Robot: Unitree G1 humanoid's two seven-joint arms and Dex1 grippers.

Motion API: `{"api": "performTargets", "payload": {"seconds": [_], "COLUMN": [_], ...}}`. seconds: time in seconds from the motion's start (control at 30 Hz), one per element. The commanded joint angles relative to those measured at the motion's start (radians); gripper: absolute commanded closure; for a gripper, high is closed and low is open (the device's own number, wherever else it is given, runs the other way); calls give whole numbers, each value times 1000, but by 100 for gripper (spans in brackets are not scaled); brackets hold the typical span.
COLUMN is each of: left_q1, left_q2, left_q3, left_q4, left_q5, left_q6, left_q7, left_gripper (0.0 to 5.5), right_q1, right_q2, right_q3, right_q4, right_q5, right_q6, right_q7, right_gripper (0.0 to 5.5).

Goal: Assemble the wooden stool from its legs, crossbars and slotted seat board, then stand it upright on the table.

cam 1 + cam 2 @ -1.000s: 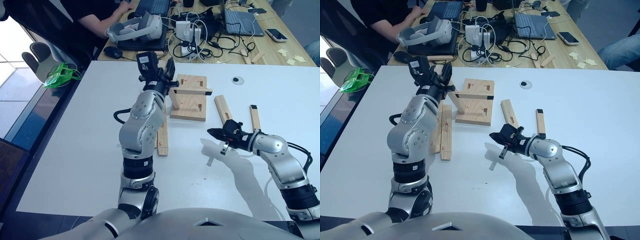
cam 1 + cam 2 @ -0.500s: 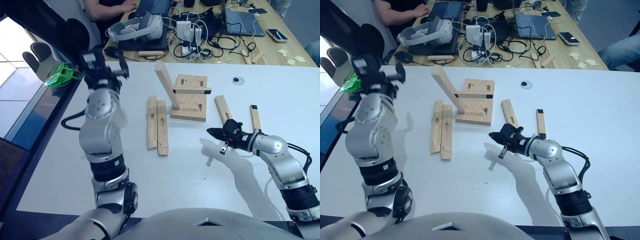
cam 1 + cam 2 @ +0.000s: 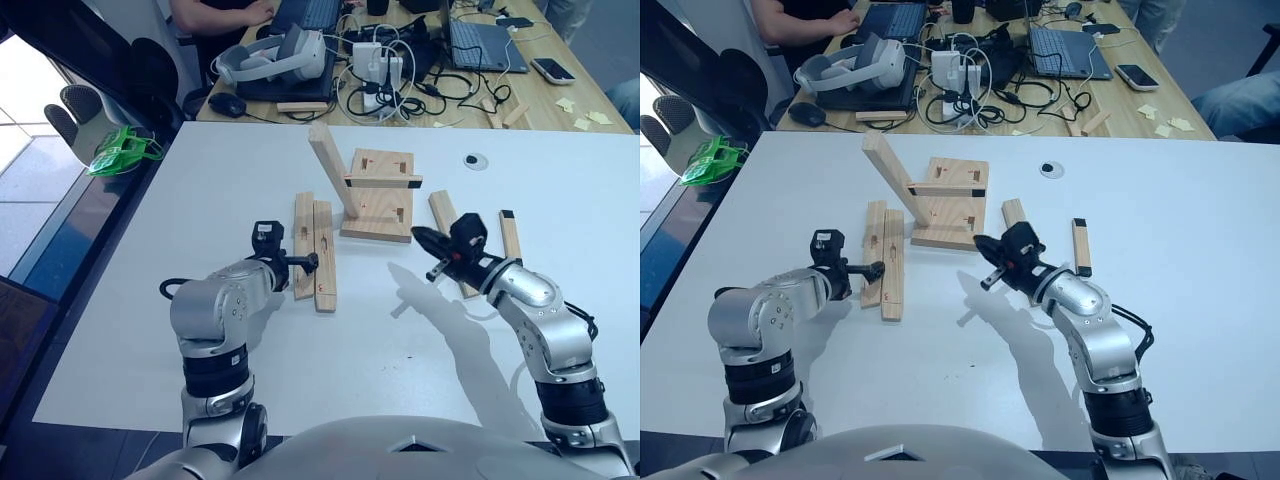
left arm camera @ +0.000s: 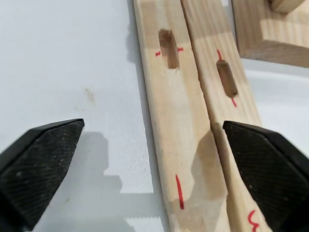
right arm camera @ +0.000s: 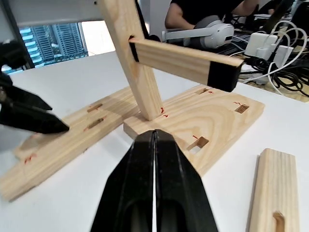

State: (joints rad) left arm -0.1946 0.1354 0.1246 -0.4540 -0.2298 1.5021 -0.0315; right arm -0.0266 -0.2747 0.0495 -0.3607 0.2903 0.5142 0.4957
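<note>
Left eye view: seat board (image 3: 378, 200) lay flat on the white table (image 3: 200, 180). One leg (image 3: 330, 170) stood tilted at the board's left edge. A crossbar (image 3: 385, 182) ran from that leg across above the board. A pair of legs (image 3: 314, 250) lay flat, side by side, just left of the board. Two loose sticks lay right of the board: a wide stick (image 3: 443, 212) nearer it and a thin stick (image 3: 509, 233) farther out. Left gripper (image 3: 308, 261) was low at the pair's outer side, away from the board. Right gripper (image 3: 428, 243) hung near the board's near-right corner, above the wide stick.

Right eye view: same layout. A headset (image 3: 850, 62) sat on the wooden desk beyond the board.

Left wrist view: left fingers (image 4: 41, 162) were spread wide, holding nothing. The near ends of the pair of legs (image 4: 183, 125) lay between them. Each leg showed a slot with red marks. The board's corner (image 4: 275, 34) lay just past the pair.

Right wrist view: right fingers (image 5: 166, 188) were pressed together, nothing between them, tips aimed at the board's near edge (image 5: 217, 121) below the tilted leg (image 5: 133, 53). The crossbar's black end (image 5: 222, 75) hung over the board. Left gripper's dark fingers (image 5: 29, 116) showed past the pair of legs.
</note>
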Motion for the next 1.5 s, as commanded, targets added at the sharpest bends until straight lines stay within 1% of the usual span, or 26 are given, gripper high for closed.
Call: {"api": "performTargets", "payload": {"seconds": [0.03, 0.13, 0.27, 0.33, 0.37, 0.57, 0.67, 0.73, 0.77, 0.87, 0.97, 1.03, 1.1, 1.23, 1.3, 1.4, 1.5], "left_q1": [35, 35, 14, 16, 21, 35, 35, 24, 20, 26, 52, 38, 29, 12, -7, -41, -87], "left_q2": [38, 70, 112, 110, 97, 39, 3, -23, -33, -57, -82, -100, -111, -122, -119, -118, -78], "left_q3": [-38, -56, -64, -78, -80, -72, -33, -15, -14, -22, -44, -37, -31, -45, -51, -23, -19], "left_q4": [-11, 14, 42, 62, 81, 218, 267, 289, 297, 299, 275, 290, 302, 325, 335, 322, 300], "left_q5": [11, 27, 36, 36, 37, 42, 35, 28, 26, 26, 26, 28, 29, 35, 49, 67, 77], "left_q6": [24, 9, -14, -29, -39, -102, -124, -127, -125, -112, -94, -98, -103, -123, -156, -202, -259], "left_q7": [-10, -9, -26, -30, -28, -28, -26, -28, -30, -31, -29, -24, -24, -24, -13, 18, 15], "left_gripper": [14, 14, 14, 14, 36, 118, 159, 190, 197, 248, 299, 324, 337, 339, 340, 340, 340], "right_q1": [-3, 12, 23, 22, 17, -40, -84, -132, -164, -235, -303, -357, -415, -552, -588, -610, -632], "right_q2": [70, 96, 101, 105, 107, 128, 170, 200, 218, 247, 246, 227, 201, 144, 131, 115, 77], "right_q3": [-33, -21, -18, -12, -12, -31, -93, -164, -209, -307, -378, -417, -452, -516, -517, -517, -526], "right_q4": [-50, -72, -79, -80, -79, -59, -44, -26, -10, 29, 70, 97, 124, 194, 217, 245, 275], "right_q5": [66, 89, 107, 108, 110, 139, 213, 276, 315, 391, 420, 427, 435, 457, 455, 449, 432], "right_q6": [60, 72, 83, 84, 83, 82, 105, 112, 113, 94, 48, 20, -1, -44, -58, -80, -104], "right_q7": [-74, -97, -108, -111, -113, -137, -172, -218, -250, -324, -378, -403, -423, -466, -463, -456, -446], "right_gripper": [550, 550, 550, 550, 550, 550, 550, 550, 550, 550, 550, 550, 550, 550, 550, 550, 550]}}
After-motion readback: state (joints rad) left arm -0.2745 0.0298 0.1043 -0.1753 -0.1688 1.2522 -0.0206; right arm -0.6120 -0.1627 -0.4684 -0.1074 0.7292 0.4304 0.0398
